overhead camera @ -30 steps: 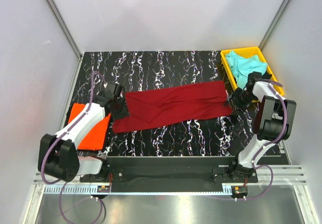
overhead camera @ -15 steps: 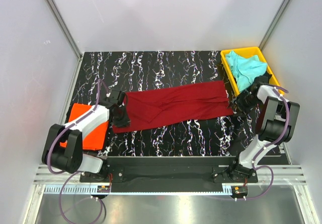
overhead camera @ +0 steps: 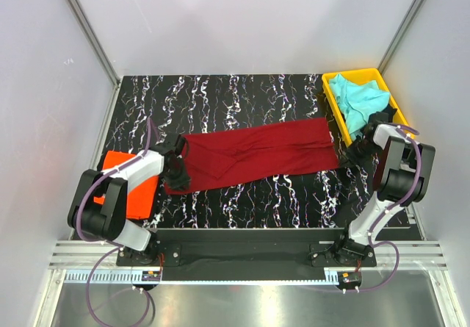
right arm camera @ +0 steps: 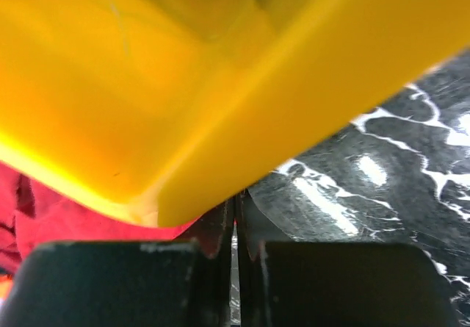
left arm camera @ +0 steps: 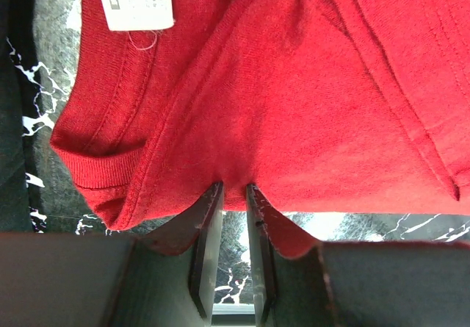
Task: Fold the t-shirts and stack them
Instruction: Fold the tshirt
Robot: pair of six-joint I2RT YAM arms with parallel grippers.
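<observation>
- L gripper (left arm camera: pixel 233 189) clenched on hem of large dark red cloth t-shirt (left arm camera: pixel 294 84), near white neck label (left arm camera: pixel 136 0).
- R gripper (right arm camera: pixel 235 203) clenched beside yellow plastic tray (right arm camera: pixel 220 84); grasp unclear.

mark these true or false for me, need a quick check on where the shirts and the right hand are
1. The dark red t-shirt lies stretched across the middle of the table. True.
2. The turquoise t-shirt lies on the bare table. False: it sits in the yellow tray.
3. The orange t-shirt is at the table's left side, under the left arm. True.
4. The right hand is wide open. False: its fingers are together, beside the tray's corner.
5. A white label shows at the red shirt's neck. True.
</observation>
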